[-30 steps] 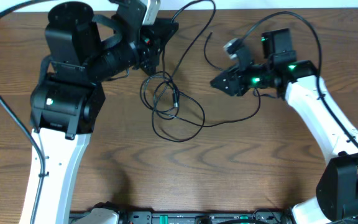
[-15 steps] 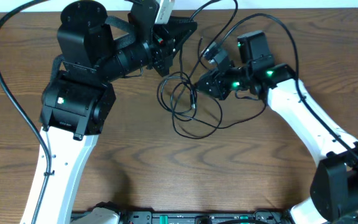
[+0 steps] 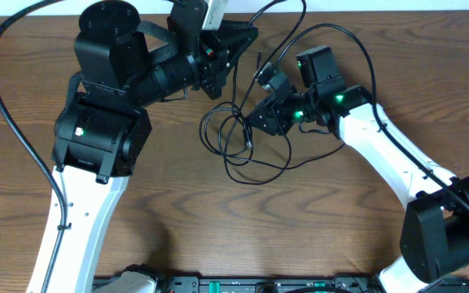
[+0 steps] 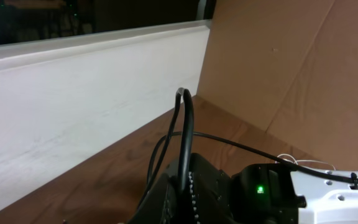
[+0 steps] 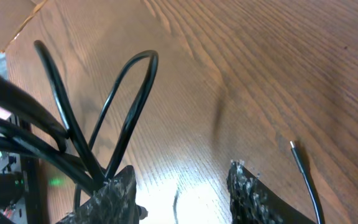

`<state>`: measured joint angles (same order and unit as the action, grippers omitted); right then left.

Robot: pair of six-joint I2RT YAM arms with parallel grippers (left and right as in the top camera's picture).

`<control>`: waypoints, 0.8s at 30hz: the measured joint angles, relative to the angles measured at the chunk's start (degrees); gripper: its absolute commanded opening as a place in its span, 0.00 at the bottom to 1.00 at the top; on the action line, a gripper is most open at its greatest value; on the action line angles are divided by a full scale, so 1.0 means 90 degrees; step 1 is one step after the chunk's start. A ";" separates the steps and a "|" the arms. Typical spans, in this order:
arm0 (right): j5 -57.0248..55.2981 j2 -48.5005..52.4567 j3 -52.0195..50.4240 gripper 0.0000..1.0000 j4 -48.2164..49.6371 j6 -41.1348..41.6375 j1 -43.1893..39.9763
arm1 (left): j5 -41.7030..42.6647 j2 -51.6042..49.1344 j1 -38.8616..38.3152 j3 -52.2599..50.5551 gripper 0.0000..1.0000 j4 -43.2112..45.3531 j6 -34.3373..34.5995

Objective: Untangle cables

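The white right arm swung from frame right to centre, its jaws reaching the tangle of thin black cables, which shifted.

A tangle of thin black cables hangs above the brown wooden desk, one strand running to the far edge.

Table, brown wood-grain top: 1 tangle of thin black cables hanging in loose overlapping loops above the middle, with 1 small plug end resting on bare wood.
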<state>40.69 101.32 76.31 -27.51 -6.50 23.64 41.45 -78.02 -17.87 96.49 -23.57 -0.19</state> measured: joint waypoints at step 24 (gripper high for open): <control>0.1608 0.0000 0.0000 0.40 -0.0046 0.0228 -0.0117 | -0.0148 -0.0491 0.0000 0.0000 0.07 0.0168 0.0000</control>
<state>55.16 101.32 76.31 -27.92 -4.45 22.59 40.12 -82.43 -17.87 96.49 -22.06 -0.19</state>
